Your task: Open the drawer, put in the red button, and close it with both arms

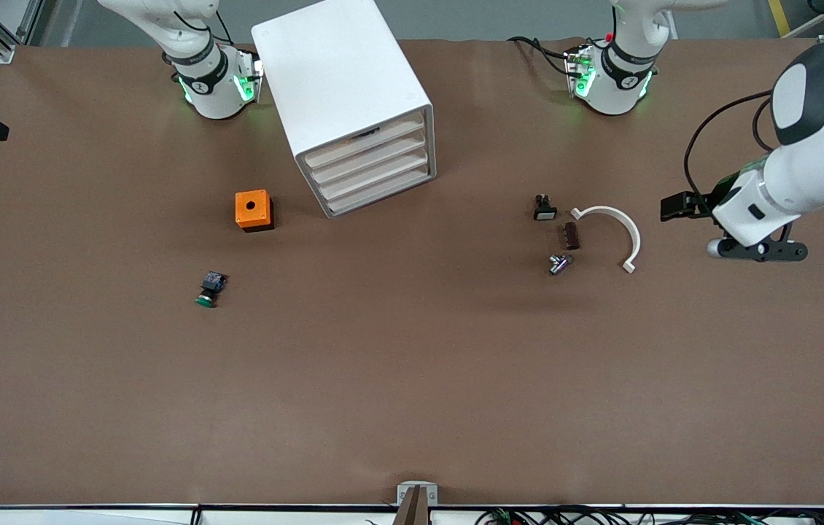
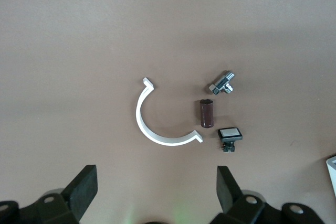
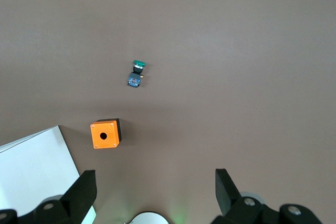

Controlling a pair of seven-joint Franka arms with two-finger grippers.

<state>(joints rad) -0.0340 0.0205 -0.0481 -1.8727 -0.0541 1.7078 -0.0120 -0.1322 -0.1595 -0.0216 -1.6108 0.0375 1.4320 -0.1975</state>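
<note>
The red button is out of view in every frame. The white drawer unit point(image 1: 346, 95) stands near the robots' bases, and its several drawers point(image 1: 375, 164) look shut; a corner of it shows in the right wrist view point(image 3: 31, 166). My left gripper point(image 1: 758, 251) is open and empty over the table at the left arm's end, beside a white curved clip point(image 2: 157, 124). My right gripper point(image 3: 156, 184) is open and empty, high over the table beside the drawer unit; it is at the left edge of the front view.
A green-capped button point(image 1: 208, 289) point(image 3: 136, 74) and an orange box point(image 1: 254, 210) point(image 3: 105, 134) lie toward the right arm's end. By the white clip point(image 1: 620, 230) lie a brown cylinder point(image 1: 571, 235), a metal fitting point(image 1: 558, 264) and a white-capped switch point(image 1: 544, 210).
</note>
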